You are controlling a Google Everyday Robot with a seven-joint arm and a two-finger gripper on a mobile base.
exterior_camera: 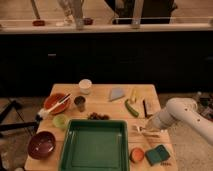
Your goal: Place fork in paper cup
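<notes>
The fork (143, 131) is held just above the worktop (107, 96) just right of the green tray (95, 150), at the tip of the clenched gripper (152, 127), well apart from the paper cup (85, 86) near the far edge.

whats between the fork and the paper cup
Camera view: mostly bare table, with the green pepper near that line; the gripper sits at the fork.

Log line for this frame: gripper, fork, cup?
gripper: shut, low at table's right side, by fork | fork: lifted in gripper, right of green tray | paper cup: upright at back, fork not in it
</notes>
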